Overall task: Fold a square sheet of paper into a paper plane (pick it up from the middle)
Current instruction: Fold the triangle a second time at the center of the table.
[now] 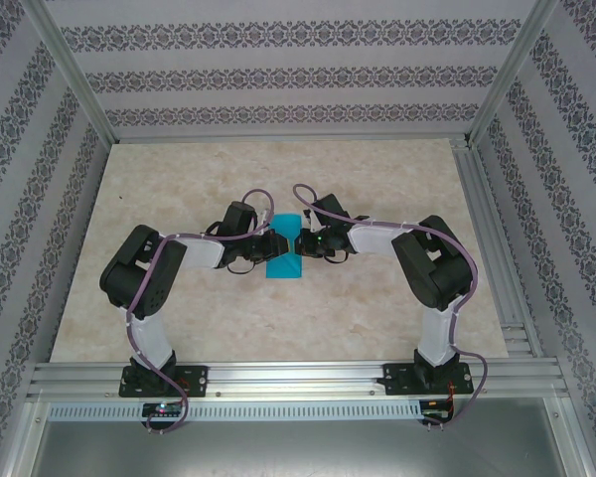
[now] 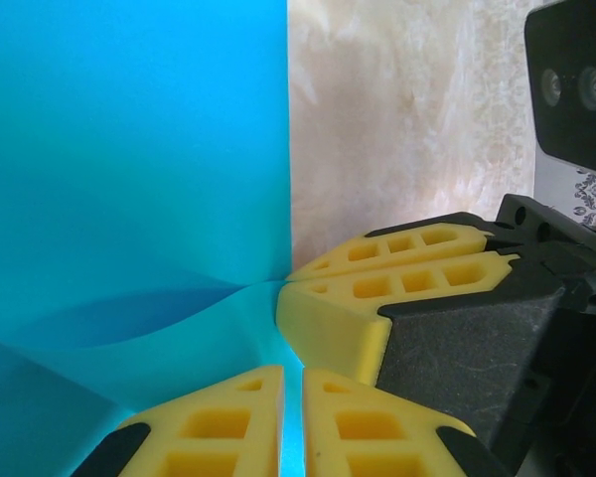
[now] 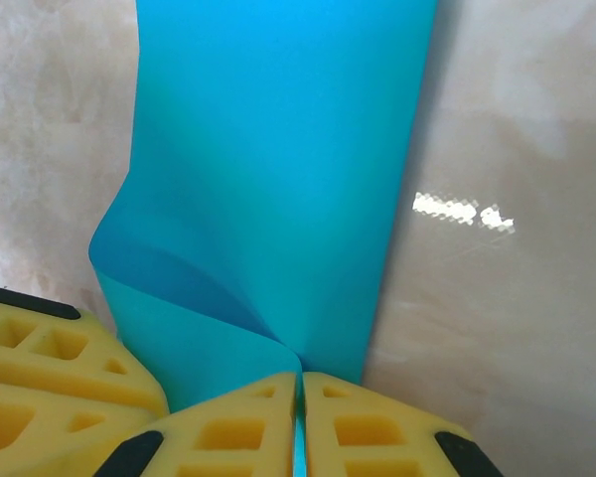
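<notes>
The teal-blue square sheet of paper [image 1: 283, 264] lies between both grippers on the middle of the table, bent into a loose fold. My left gripper [image 1: 275, 242] comes in from the left and is nearly shut on the sheet's edge, and a thin strip of paper shows between its yellow pads [image 2: 292, 386]. My right gripper [image 1: 299, 241] meets it from the right, shut on the sheet [image 3: 299, 386]. In the left wrist view the paper [image 2: 129, 149] curves away from the pinch, and the right gripper's fingers [image 2: 397, 268] touch it just beside mine. In the right wrist view the sheet [image 3: 278, 169] lies on the table with a raised fold.
The marble-patterned tabletop [image 1: 377, 179] lies beneath. Aluminium rails [image 1: 298, 378] run along the near edge and the right side [image 1: 492, 238]. Patterned walls enclose the back and sides. The right arm's wrist camera [image 2: 574, 84] shows close by in the left wrist view.
</notes>
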Controlling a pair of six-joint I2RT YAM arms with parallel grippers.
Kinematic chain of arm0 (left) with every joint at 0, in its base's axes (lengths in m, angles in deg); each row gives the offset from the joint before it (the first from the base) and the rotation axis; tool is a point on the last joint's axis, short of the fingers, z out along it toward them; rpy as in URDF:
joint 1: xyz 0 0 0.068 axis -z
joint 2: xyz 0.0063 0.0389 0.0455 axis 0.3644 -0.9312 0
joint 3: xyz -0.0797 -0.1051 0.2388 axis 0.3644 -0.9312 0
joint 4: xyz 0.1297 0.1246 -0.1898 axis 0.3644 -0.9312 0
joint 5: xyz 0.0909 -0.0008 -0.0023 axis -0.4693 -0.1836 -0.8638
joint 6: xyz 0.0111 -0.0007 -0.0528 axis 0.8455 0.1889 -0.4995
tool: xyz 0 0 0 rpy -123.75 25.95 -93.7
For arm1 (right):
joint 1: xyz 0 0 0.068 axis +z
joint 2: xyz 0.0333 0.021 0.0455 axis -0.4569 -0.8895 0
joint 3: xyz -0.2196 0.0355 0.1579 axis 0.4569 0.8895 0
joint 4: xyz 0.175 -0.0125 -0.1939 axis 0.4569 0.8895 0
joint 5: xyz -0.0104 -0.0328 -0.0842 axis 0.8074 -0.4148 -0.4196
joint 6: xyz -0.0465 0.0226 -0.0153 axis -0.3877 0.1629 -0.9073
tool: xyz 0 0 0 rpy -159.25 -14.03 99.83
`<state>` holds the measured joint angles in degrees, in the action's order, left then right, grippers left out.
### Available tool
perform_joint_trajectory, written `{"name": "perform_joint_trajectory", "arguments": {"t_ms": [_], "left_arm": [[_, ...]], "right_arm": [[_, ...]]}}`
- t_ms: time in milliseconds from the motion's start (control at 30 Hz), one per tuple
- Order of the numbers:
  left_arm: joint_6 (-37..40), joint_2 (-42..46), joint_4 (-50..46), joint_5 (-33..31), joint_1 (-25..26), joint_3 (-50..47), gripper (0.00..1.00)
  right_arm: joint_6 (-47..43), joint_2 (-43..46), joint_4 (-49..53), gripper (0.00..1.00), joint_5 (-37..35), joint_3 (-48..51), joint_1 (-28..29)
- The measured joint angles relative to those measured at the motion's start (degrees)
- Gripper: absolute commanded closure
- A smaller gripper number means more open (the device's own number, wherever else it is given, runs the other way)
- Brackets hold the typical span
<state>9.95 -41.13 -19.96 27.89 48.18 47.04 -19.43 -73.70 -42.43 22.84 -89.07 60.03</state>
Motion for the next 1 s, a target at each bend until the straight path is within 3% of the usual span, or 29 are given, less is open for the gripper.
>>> {"name": "perform_joint_trajectory", "arguments": {"t_ms": [1000], "left_arm": [[1.1, -1.6, -2.6, -0.4, 0.1, 1.2, 0.86]], "right_arm": [[0.0, -0.7, 0.2, 0.89, -1.5, -0.6, 0.0]]}}
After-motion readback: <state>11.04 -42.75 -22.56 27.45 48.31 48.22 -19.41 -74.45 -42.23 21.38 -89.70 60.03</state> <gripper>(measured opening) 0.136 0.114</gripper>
